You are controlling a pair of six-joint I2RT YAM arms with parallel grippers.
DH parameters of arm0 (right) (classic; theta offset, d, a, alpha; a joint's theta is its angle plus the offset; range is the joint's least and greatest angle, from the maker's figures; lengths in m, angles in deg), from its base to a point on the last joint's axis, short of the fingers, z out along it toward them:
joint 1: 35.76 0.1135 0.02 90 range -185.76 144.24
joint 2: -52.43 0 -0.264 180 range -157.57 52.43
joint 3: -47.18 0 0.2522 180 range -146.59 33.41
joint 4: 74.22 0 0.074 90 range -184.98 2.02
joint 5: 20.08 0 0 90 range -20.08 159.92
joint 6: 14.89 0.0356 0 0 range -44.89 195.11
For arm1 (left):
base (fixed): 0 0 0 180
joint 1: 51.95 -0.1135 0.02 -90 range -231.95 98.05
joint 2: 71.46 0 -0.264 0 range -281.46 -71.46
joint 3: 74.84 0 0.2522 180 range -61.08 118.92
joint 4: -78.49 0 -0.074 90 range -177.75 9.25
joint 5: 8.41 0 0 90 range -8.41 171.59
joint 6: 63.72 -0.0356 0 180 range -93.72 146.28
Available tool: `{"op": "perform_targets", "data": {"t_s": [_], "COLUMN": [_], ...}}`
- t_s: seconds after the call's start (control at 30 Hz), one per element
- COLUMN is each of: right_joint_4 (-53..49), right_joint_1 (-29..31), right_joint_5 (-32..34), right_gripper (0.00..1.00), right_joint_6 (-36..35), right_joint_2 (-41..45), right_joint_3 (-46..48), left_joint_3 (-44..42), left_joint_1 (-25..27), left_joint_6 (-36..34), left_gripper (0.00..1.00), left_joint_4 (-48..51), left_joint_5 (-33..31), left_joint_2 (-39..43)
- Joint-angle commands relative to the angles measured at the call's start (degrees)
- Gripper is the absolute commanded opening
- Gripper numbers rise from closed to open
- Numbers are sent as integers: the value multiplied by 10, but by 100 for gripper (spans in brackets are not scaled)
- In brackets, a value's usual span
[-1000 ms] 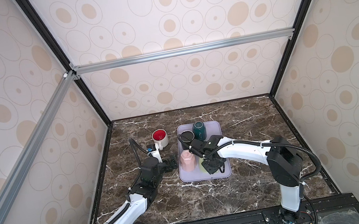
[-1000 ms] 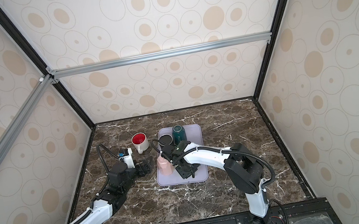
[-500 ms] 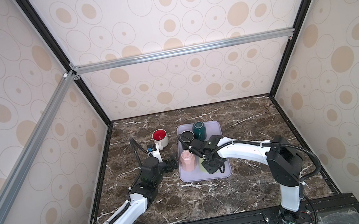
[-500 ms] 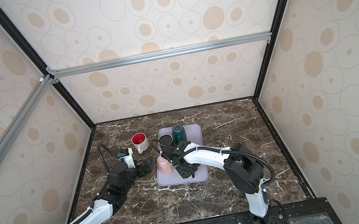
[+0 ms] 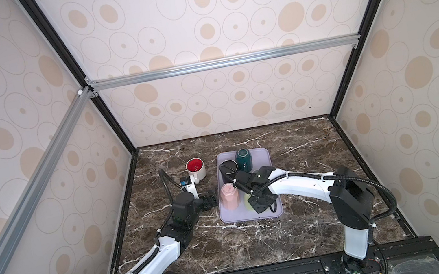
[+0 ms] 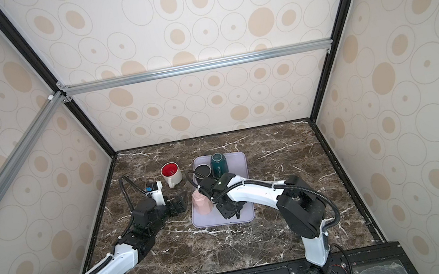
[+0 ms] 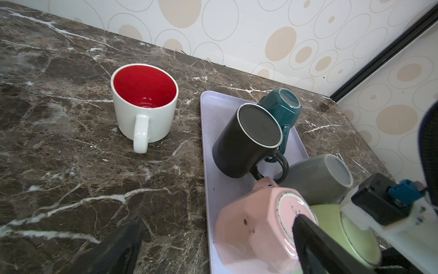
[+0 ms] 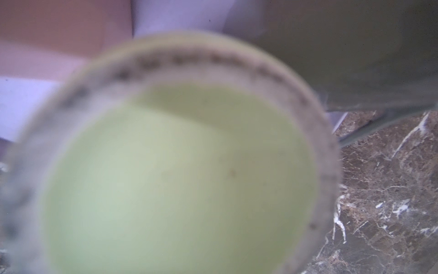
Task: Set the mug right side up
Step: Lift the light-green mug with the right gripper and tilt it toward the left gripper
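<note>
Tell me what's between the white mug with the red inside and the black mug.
Only bare marble table and the lilac tray's rim, with nothing standing there; the left wrist view shows it.

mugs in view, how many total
6. A white mug, red inside, stands upright on the table beside the tray. Five sit upside down on the tray: teal mug, black mug, grey mug, pink mug, green mug. None seem hidden.
</note>
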Motion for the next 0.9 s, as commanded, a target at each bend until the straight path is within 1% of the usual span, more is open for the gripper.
{"op": "perform_targets", "data": {"t_s": [0.0, 0.07, 0.47, 0.57, 0.87], "right_joint_4": [2, 6, 43, 66, 144], "right_joint_1": [0, 1, 0, 1, 0], "right_joint_5": [13, 13, 11, -7, -39], "right_gripper": [3, 0, 0, 0, 0], "right_joint_6": [12, 12, 13, 4, 8], "right_joint_2": [33, 40, 84, 102, 178], "right_joint_3": [5, 8, 26, 36, 81], "left_joint_3": [0, 0, 0, -1, -2], "left_joint_1": [2, 2, 2, 2, 2], "left_joint_6": [7, 9, 11, 11, 11], "left_gripper": [98, 98, 98, 98, 98], "left_joint_4": [-16, -18, -22, -22, -23], "left_joint_5": [4, 6, 13, 13, 13], "left_joint_2": [-5, -7, -10, -9, -8]}}
